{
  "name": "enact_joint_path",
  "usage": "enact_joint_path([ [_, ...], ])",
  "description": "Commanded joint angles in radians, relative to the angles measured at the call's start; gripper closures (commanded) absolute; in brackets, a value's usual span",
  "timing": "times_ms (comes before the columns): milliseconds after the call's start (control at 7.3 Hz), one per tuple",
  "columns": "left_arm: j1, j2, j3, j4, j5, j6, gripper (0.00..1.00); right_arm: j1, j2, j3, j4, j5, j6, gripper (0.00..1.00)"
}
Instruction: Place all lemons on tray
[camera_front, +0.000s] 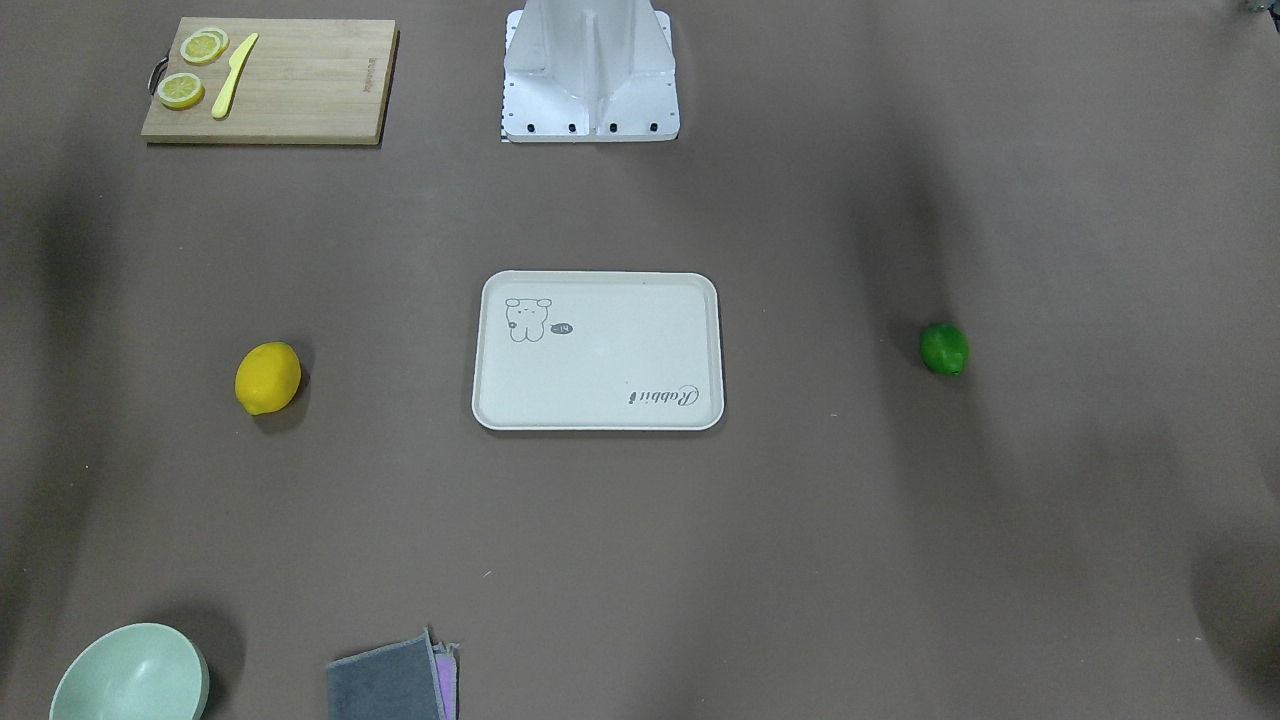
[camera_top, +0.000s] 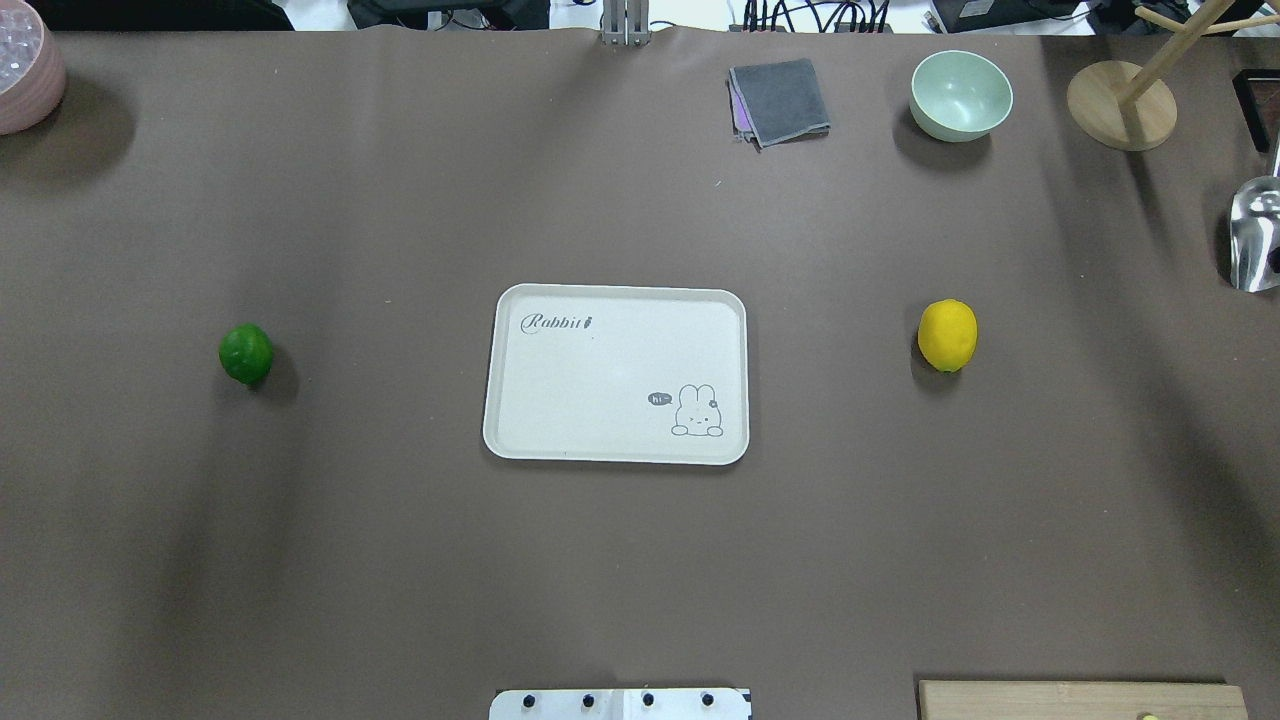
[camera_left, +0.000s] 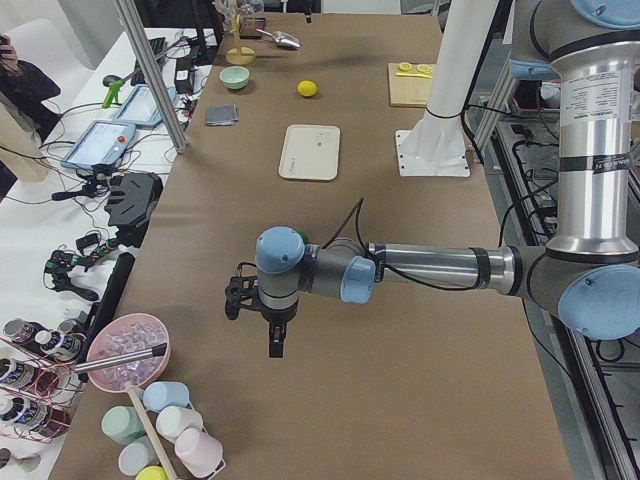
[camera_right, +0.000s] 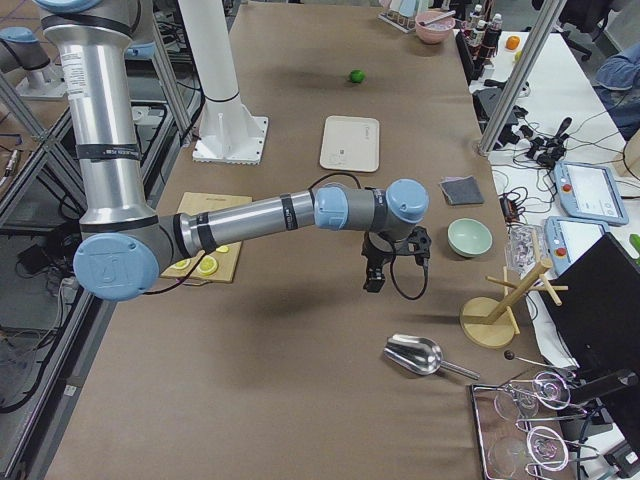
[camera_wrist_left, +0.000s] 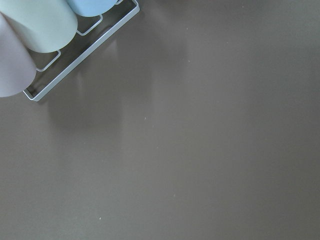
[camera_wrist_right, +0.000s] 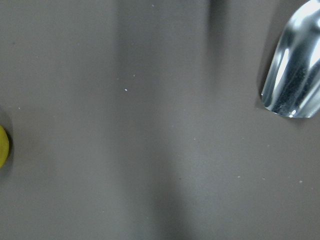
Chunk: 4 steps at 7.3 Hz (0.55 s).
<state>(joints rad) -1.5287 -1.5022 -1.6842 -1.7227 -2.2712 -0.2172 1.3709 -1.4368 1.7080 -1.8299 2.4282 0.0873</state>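
Observation:
The off-white tray (camera_top: 600, 380) with the "Rabbit" lettering lies mid-table and holds nothing. The yellow lemon (camera_top: 947, 335) lies on the table to its right in the overhead view, and the green lemon (camera_top: 246, 352) to its left, each well apart from the tray. My left gripper (camera_left: 275, 345) hangs over bare table near the cup rack, far from the green lemon. My right gripper (camera_right: 372, 283) hangs over the table near the metal scoop. Both show only in side views, so I cannot tell whether they are open or shut. The yellow lemon's edge (camera_wrist_right: 2, 146) shows in the right wrist view.
A wooden cutting board (camera_front: 290, 85) with lemon slices (camera_front: 181, 90) and a yellow knife (camera_front: 233, 75) lies near the robot base (camera_front: 590, 75). A green bowl (camera_top: 960, 95), grey cloth (camera_top: 780, 100), wooden stand (camera_top: 1120, 105), metal scoop (camera_top: 1255, 235) and pink bowl (camera_top: 25, 75) line the far edge.

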Motion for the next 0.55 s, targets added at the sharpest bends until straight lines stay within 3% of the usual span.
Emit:
enact_joint_path([
  [0,0.072,-0.071,0.003,0.006,0.007,-0.127,0.02,-0.114,0.091,-0.014,0.006,-0.004,0.188,0.00],
  [411,0.207,-0.192,0.032,0.014,0.012,-0.288,0.02,-0.238,0.241,-0.077,0.030,-0.005,0.463,0.01],
])
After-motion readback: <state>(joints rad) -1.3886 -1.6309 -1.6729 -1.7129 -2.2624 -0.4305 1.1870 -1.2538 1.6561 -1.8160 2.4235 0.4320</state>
